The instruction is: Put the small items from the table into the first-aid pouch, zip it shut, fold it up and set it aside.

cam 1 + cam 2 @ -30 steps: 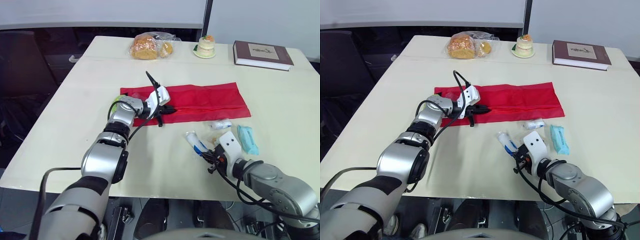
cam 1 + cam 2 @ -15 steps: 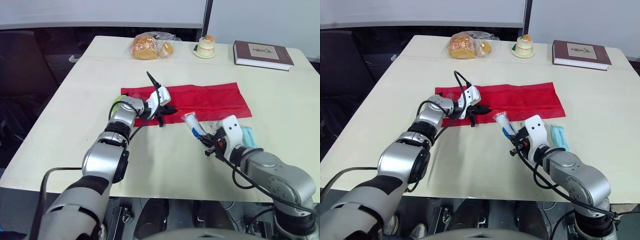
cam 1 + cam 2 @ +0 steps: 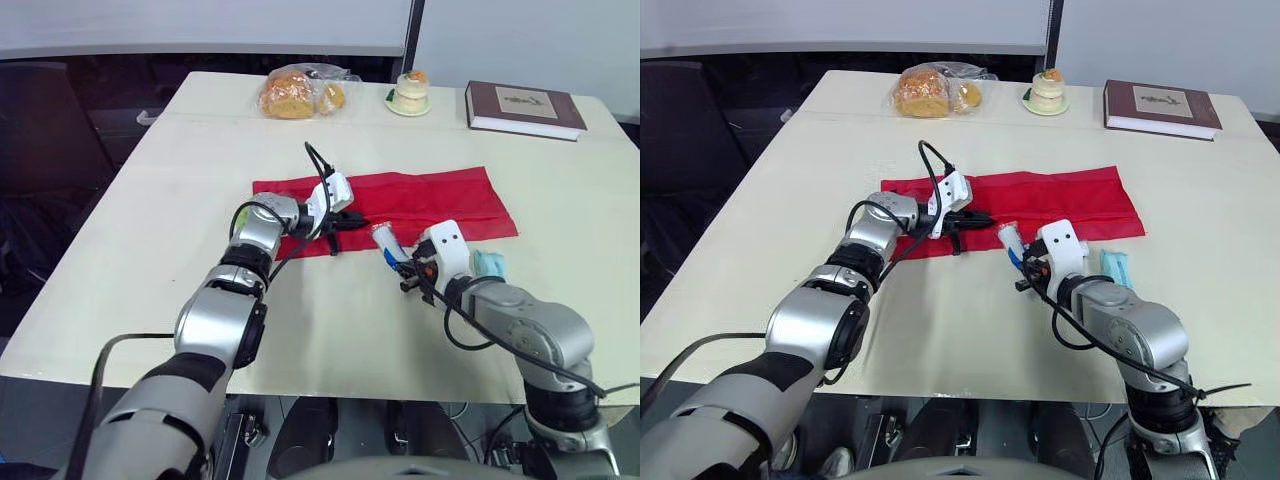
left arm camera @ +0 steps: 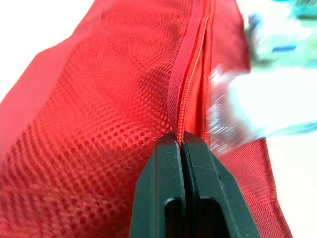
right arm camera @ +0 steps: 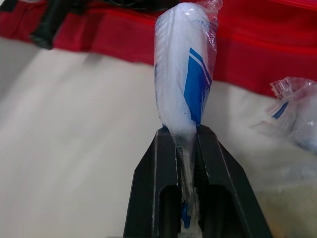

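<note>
The red first-aid pouch (image 3: 420,200) lies flat across the middle of the table. My left gripper (image 3: 350,220) is shut on the zipper edge of the pouch's opening. My right gripper (image 3: 402,270) is shut on the tail of a white and blue wrapped packet (image 5: 185,74). The packet (image 3: 385,240) hangs tilted just in front of the pouch's near edge, close to my left gripper. A teal packet (image 3: 487,264) lies on the table just right of my right gripper. A small clear packet (image 5: 297,114) rests beside it.
At the back of the table sit a bag of bread (image 3: 300,92), a small cake on a plate (image 3: 411,92) and a brown book (image 3: 525,108). The cream table (image 3: 150,220) has bare room on its left and front.
My right gripper lifted the white and blue packet off the table and carried it forward and left to the pouch's near edge. My left gripper dragged the pouch slightly to the right.
</note>
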Controlling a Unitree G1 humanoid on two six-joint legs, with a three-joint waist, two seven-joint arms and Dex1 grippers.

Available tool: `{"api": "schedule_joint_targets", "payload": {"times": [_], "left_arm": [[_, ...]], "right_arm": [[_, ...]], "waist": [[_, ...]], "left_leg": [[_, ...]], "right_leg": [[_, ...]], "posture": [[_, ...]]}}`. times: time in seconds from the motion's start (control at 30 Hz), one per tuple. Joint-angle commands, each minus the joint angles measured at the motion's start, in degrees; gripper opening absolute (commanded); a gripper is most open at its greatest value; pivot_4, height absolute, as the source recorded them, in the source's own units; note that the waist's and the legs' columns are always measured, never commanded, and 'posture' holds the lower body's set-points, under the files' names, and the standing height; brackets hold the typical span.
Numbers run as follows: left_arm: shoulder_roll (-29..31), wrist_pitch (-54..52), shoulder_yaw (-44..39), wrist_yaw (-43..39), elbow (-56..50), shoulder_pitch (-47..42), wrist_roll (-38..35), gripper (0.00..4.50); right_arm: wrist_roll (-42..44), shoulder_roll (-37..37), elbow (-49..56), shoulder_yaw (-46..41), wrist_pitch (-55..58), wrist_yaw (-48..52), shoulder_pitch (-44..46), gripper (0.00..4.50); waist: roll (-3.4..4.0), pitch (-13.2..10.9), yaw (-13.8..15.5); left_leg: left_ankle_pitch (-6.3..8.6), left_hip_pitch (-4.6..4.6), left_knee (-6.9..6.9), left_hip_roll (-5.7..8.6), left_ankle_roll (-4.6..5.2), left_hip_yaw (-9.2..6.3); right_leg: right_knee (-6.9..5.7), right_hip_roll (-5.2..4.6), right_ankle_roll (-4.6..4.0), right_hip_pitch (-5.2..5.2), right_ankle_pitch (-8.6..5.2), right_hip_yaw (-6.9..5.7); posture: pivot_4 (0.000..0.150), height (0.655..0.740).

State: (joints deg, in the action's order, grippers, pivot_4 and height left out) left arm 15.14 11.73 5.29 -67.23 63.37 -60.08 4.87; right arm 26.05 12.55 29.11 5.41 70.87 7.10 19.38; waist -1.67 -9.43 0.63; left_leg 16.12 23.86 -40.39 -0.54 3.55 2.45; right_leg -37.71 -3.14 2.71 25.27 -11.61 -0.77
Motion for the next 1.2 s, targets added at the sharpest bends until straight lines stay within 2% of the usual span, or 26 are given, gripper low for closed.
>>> {"api": "schedule_joint_targets", "payload": {"times": [0.03,0.27,0.43,0.73,1.07,1.2], "left_arm": [[-0.74,0.43,0.58,-1.21,-4.41,1.03,-1.41,0.00],[-1.27,-1.04,1.77,-2.51,-9.24,3.41,-1.98,0.00],[-1.55,-1.95,2.57,-2.78,-11.77,4.77,-2.21,0.00],[-1.28,-3.23,3.80,-2.77,-14.32,6.05,-2.62,0.00],[-0.91,-3.77,4.16,-2.52,-14.93,6.11,-3.07,0.00],[0.02,-3.41,3.68,-1.94,-12.95,4.95,-2.84,0.00]], "right_arm": [[-1.50,-1.61,-1.83,0.40,-2.58,-0.44,1.97,0.04],[-3.96,-5.75,-9.77,0.10,-7.18,-0.48,7.09,0.04],[-7.15,-8.01,-19.77,0.23,-13.26,-0.50,13.58,0.04],[-11.91,-8.79,-33.04,2.42,-22.55,3.62,20.13,0.04],[-13.26,-11.45,-37.31,1.81,-25.65,6.68,21.48,0.04],[-14.72,-8.92,-34.16,3.24,-26.13,8.43,19.04,1.62]], "waist": [[0.00,0.00,-0.10],[0.02,0.00,-0.48],[0.03,0.00,-0.94],[0.05,-0.02,-1.59],[0.05,-0.02,-1.62],[0.07,-0.02,-1.60]], "left_leg": [[0.00,0.00,0.00,0.00,0.00,0.00],[0.00,-0.01,0.01,-0.02,0.00,0.00],[0.00,-0.01,0.02,-0.02,-0.01,-0.01],[-0.01,0.01,0.09,-0.03,-0.02,0.07],[-0.01,0.00,0.09,-0.05,-0.02,0.09],[-0.01,0.00,0.09,-0.06,-0.02,0.10]], "right_leg": [[0.00,0.00,0.00,0.00,0.00,0.00],[-0.04,0.01,0.00,0.02,0.00,0.00],[-0.03,0.01,0.00,0.02,0.00,0.00],[-0.05,0.01,0.00,0.12,0.00,0.05],[-0.07,0.01,0.00,0.13,0.00,0.06],[-0.07,0.01,0.00,0.13,0.00,0.06]], "posture": [[0.150,0.7289],[0.150,0.7289],[0.150,0.7289],[0.150,0.7289],[0.150,0.7289],[0.150,0.7289]]}}
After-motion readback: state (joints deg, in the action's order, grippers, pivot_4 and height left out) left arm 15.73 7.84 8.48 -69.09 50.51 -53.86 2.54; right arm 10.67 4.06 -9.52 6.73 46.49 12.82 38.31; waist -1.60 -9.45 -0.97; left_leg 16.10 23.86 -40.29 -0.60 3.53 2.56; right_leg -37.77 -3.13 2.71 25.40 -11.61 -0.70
